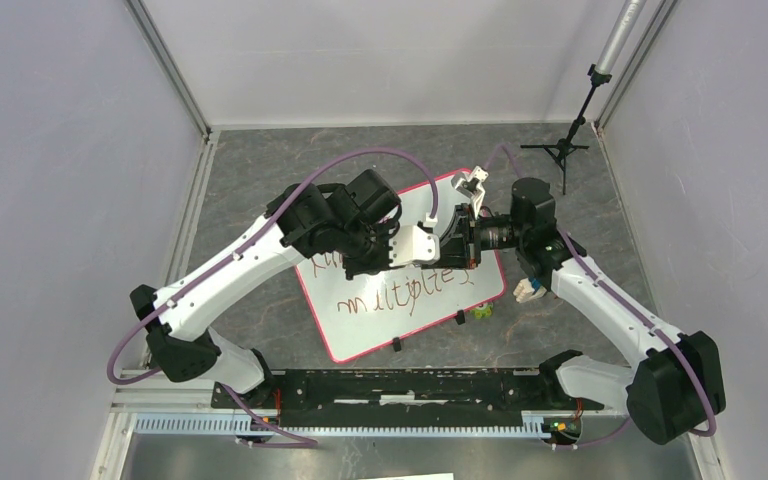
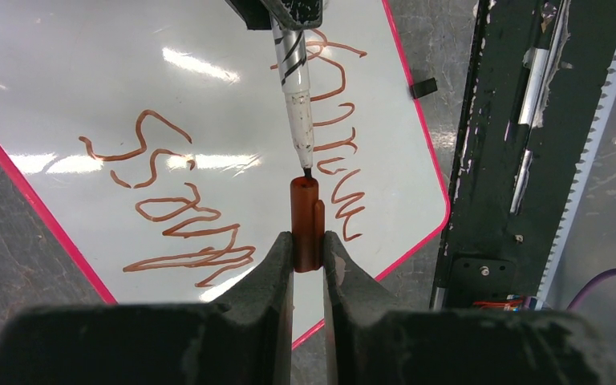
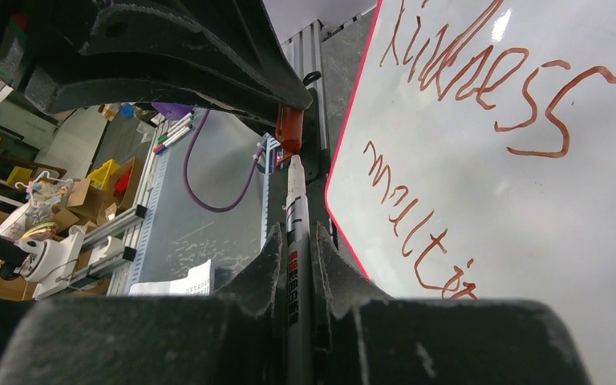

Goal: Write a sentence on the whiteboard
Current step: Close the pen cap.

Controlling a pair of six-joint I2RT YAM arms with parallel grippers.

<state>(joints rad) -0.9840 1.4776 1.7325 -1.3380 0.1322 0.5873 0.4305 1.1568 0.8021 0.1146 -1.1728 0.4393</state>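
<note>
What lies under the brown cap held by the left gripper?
The whiteboard, bearing the sentence. The cap, marker and left gripper hide the board directly beneath them.

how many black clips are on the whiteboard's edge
2, both on the near long edge of the whiteboard: the left clip about a third of the way along it, the right clip further right. The far edge is partly covered, so more may be hidden.

2 white arms [image 1: 230, 265], purple cables [image 1: 360, 152], black fingers [image 2: 266, 281].
</note>
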